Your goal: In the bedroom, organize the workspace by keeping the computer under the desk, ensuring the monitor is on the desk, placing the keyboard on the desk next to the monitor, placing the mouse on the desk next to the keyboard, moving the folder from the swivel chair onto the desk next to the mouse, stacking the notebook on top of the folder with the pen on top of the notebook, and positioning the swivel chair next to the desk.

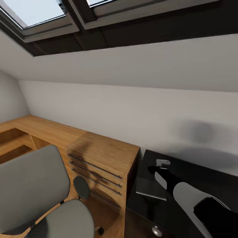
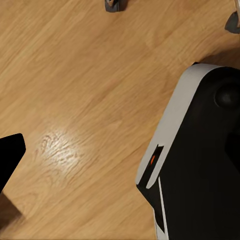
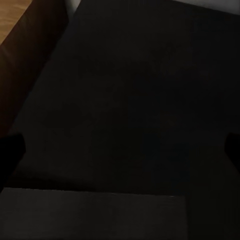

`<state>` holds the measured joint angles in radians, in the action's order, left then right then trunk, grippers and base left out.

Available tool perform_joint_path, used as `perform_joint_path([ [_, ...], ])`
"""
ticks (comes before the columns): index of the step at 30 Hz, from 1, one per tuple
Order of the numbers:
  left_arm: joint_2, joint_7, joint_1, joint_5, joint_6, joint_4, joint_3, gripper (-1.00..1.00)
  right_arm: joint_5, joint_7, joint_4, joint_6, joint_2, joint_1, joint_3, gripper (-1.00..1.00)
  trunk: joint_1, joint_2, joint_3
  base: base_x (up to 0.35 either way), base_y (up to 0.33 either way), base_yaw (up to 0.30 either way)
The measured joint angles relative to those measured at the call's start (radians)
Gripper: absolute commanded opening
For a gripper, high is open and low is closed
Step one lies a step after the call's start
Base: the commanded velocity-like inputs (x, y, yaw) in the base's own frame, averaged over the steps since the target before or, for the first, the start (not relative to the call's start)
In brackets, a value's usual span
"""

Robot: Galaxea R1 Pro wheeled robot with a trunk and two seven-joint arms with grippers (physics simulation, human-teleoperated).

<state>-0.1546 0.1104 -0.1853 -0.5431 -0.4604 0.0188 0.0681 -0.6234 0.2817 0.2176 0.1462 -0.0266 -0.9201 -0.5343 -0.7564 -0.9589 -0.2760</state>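
Observation:
The swivel chair [image 1: 31,185], grey with a black armrest [image 1: 81,186], stands at the lower left on the wood floor. At the lower right is the black-topped desk [image 1: 198,175]. A thin grey notebook [image 1: 148,187] with a pale edge lies flat near the desk's left end, and it is the paler rectangle [image 3: 95,215] in the right wrist view. My right gripper [image 1: 158,169] [image 3: 120,150] hovers open over the desk just beyond the notebook, nothing between its fingers. My left gripper [image 2: 120,165] points down at the floor, one dark finger [image 2: 10,160] spread far to the side, holding nothing.
A light wood cabinet [image 1: 105,158] with long bar handles stands between chair and desk, with a low wood counter [image 1: 39,129] to its left. A silver drawer knob [image 1: 157,231] shows under the desk top. A small dark object [image 1: 100,230] lies on the floor. My base [image 2: 200,160] is beside my left gripper.

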Motion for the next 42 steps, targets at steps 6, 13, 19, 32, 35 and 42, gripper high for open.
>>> perform_joint_path([
  [6, 0.000, 0.000, 0.000, 0.000, 0.000, 0.000, 0.000, 1.00, 0.000, 0.000, 0.000, 0.000, 0.000, 0.000, 0.000, 1.00, -0.023, -0.042, -0.019, 0.000, 0.000, 0.000],
  [13, 0.000, 0.000, 0.000, 0.000, 0.000, 0.000, 0.000, 1.00, 0.000, 0.000, 0.000, 0.000, 0.000, 0.000, -0.001, 1.00, -0.050, -0.091, -0.041, 0.000, 0.000, 0.000],
  [19, 0.000, 0.000, 0.000, 0.000, 0.000, 0.000, 0.000, 1.00, 0.000, 0.000, 0.000, 0.000, 0.000, 0.000, -0.002, 1.00, -0.073, -0.133, -0.060, 0.000, 0.000, 0.000],
  [32, 0.001, 0.000, 0.000, 0.000, 0.001, 0.000, 0.000, 1.00, 0.000, 0.000, 0.000, 0.000, 0.000, 0.000, -0.003, 1.00, -0.123, -0.224, -0.100, 0.000, 0.000, 0.000],
  [35, 0.001, 0.000, 0.000, 0.000, 0.001, 0.000, 0.000, 1.00, 0.000, 0.000, 0.000, 0.000, 0.000, 0.000, -0.003, 1.00, -0.134, -0.245, -0.110, 0.000, 0.000, 0.000],
  [42, 0.001, 0.000, 0.000, 0.000, 0.001, 0.000, 0.000, 1.00, 0.000, 0.000, 0.000, 0.000, 0.000, 0.000, -0.003, 1.00, -0.161, -0.294, -0.132, 0.000, 0.000, 0.000],
])
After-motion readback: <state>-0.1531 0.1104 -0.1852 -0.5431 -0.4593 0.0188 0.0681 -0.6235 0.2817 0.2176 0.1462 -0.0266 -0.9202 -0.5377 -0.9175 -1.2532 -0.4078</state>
